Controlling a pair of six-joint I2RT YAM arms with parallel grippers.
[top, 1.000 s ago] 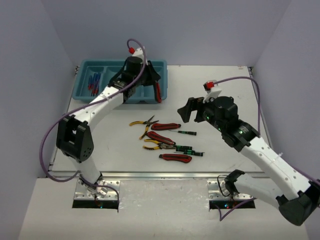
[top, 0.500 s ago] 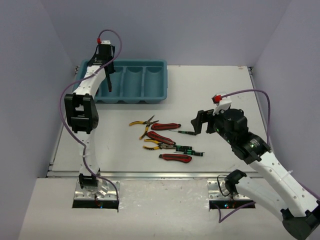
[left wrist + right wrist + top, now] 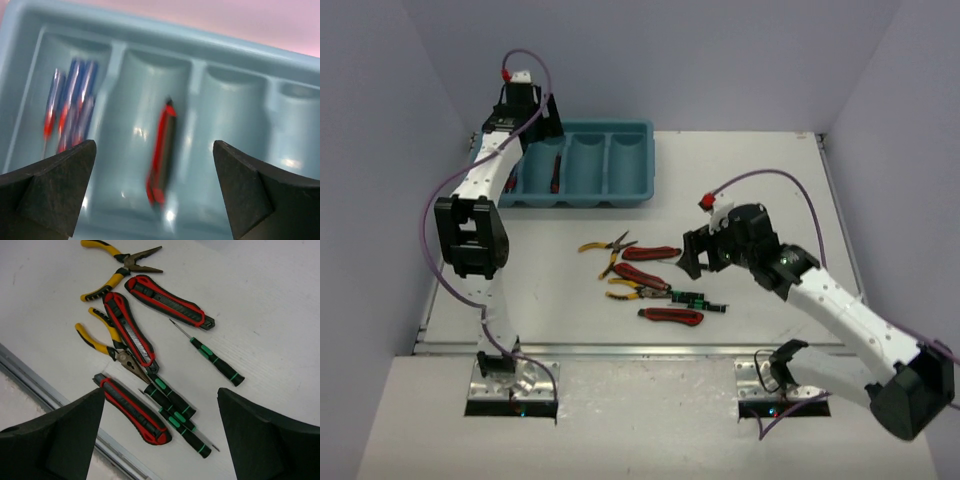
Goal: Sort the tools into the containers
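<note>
The teal tray (image 3: 642, 160) of four containers stands at the back left. My left gripper (image 3: 532, 128) (image 3: 155, 195) hangs open above its left half, holding nothing. Below it a red-and-black utility knife (image 3: 161, 150) (image 3: 556, 170) lies in the second compartment, and several blue/red-handled screwdrivers (image 3: 70, 107) lie in the first. My right gripper (image 3: 695, 257) (image 3: 160, 435) is open above the loose tools: yellow-handled pliers (image 3: 120, 262), a second pair of pliers (image 3: 107, 342), three utility knives (image 3: 167, 300) (image 3: 127, 327) (image 3: 132, 410), and thin black-and-green precision screwdrivers (image 3: 175, 407) (image 3: 215, 360).
The loose tools lie in a tight cluster (image 3: 645, 285) mid-table, some overlapping. The table's metal front edge (image 3: 45, 390) runs just beside the nearest knife. The tray's two right compartments (image 3: 235, 125) hold nothing that I can see.
My left gripper swung from the tray's right end to its left half and opened, leaving the utility knife in the second compartment. My right gripper moved down over the loose tools.
</note>
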